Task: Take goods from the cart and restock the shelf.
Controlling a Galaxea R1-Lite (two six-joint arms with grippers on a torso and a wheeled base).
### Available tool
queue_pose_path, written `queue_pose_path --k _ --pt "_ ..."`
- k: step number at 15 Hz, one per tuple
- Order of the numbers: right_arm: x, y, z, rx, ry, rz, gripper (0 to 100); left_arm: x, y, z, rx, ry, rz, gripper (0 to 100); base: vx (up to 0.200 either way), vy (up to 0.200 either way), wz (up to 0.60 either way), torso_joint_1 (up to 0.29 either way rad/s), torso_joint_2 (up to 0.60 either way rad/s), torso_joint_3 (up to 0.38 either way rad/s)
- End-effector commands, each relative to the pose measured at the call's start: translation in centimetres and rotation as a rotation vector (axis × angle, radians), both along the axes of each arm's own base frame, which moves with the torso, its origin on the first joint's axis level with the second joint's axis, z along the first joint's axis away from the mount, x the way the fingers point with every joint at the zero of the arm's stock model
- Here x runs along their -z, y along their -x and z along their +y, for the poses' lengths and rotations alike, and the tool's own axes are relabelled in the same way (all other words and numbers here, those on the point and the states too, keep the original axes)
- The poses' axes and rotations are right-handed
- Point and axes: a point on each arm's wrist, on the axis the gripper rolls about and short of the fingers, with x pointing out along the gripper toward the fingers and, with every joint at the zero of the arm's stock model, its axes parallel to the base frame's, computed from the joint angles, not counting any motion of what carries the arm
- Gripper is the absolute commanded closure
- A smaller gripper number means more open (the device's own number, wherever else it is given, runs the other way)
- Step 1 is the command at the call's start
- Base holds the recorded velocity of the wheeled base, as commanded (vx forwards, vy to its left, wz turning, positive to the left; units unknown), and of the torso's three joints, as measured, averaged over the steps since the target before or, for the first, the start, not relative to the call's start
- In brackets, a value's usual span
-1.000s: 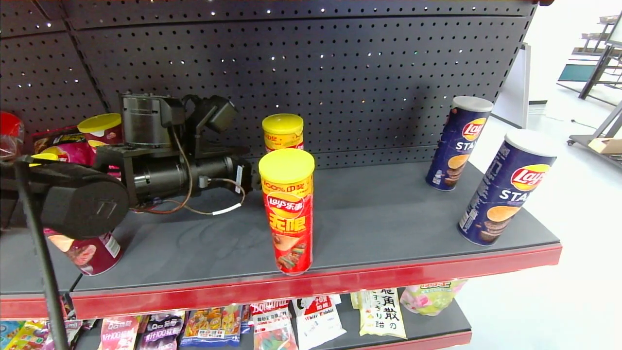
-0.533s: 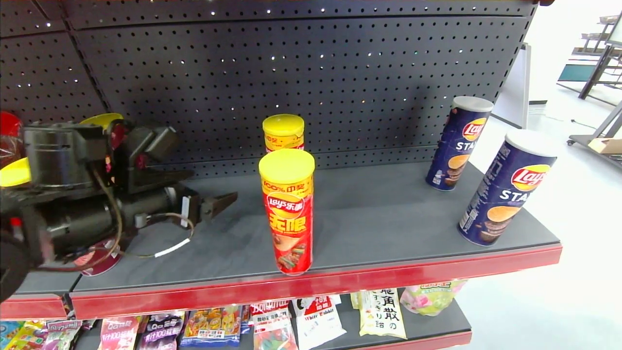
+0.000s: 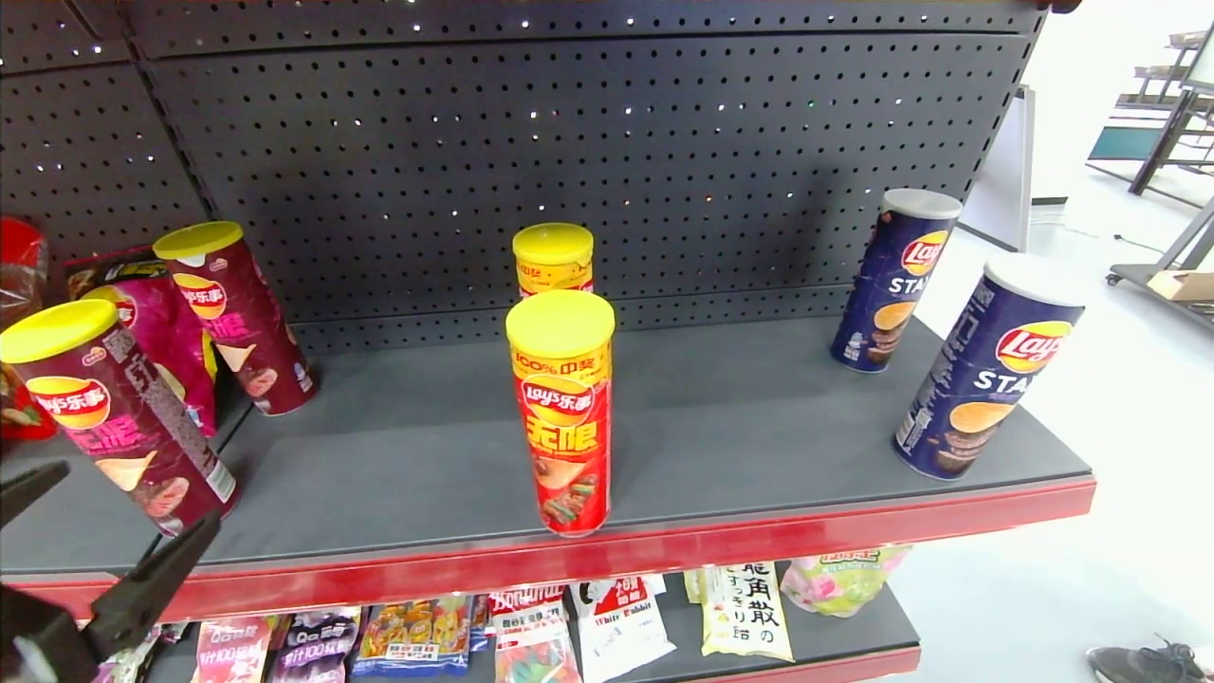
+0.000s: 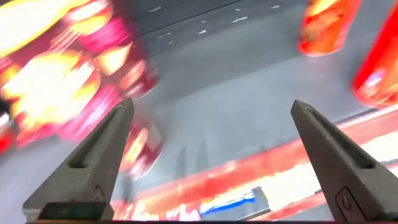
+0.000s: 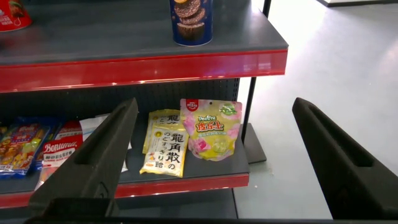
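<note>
At the far left, low in the head view, the left claw [image 3: 142, 490] was in front of the red edge of the shelf [image 3: 408, 455]. Its two fingers were spread wide with nothing between them, and the left wrist view showed the same wide gap. Just beyond it, the front maroon chips can [image 3: 114, 417] stood near the shelf edge, leaning a little, with a yellow lid. Whether a finger touched this can, I could not tell. Behind it was a purple chips bag [image 3: 156, 327], and beside the bag the rear maroon chips can [image 3: 232, 318] stood close to the pegboard [image 3: 569, 142].

In the middle, the front red chips can [image 3: 561, 417] stood upright at the red edge. The rear red chips can [image 3: 553, 258] stood directly behind it, near the pegboard. Well apart from these, the rear blue chips can [image 3: 893, 280] and the front blue chips can [image 3: 986, 365] stood near the right end of the shelf.

In the right wrist view, the right claw [image 5: 216, 102] was also spread and empty. It faced the lower shelf [image 5: 186, 185], where a yellow snack bag [image 5: 166, 144] and a green and pink snack bag [image 5: 211, 127] lay side by side.
</note>
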Motion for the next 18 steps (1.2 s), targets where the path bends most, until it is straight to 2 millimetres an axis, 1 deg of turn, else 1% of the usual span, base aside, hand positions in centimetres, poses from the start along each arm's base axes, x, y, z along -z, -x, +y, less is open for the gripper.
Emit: queue_pose_path --k 1,3,4,6,9,10,16,18 --pt "0.0 0.0 0.0 -0.002 0.000 0.001 0 4.1 5.6 1.7 -0.150 0.081 -0.075 0 0.000 0.000 0.00 0.000 0.00 0.000" --pt "0.0 0.0 0.0 0.000 0.000 0.001 0 6.8 8.3 2.1 -0.125 0.107 -0.101 0 0.000 0.000 0.00 0.000 0.00 0.000" --pt "0.0 0.0 0.0 -0.002 0.000 0.001 0 7.7 9.1 2.2 -0.109 0.112 -0.118 0 0.000 0.000 0.00 0.000 0.00 0.000" --pt "0.0 0.0 0.0 -0.002 0.002 0.001 0 7.7 9.2 2.2 -0.111 0.143 -0.116 0 0.000 0.000 0.00 0.000 0.00 0.000" --pt "0.0 0.0 0.0 -0.005 0.003 0.001 0 8.6 9.0 2.2 -0.132 0.166 -0.086 0 0.000 0.000 0.00 0.000 0.00 0.000" --pt "0.0 0.0 0.0 -0.005 0.005 0.001 0 8.6 9.0 2.2 -0.133 0.173 -0.086 0 0.000 0.000 0.00 0.000 0.00 0.000" --pt "0.0 0.0 0.0 -0.007 0.000 0.001 0 8.6 9.0 2.2 -0.130 0.179 -0.085 0 0.000 0.000 0.60 0.002 0.00 0.002" --pt "0.0 0.0 0.0 -0.007 0.000 0.001 0 8.6 9.0 2.2 -0.124 0.198 -0.084 0 0.000 0.000 0.00 0.000 0.00 0.000"
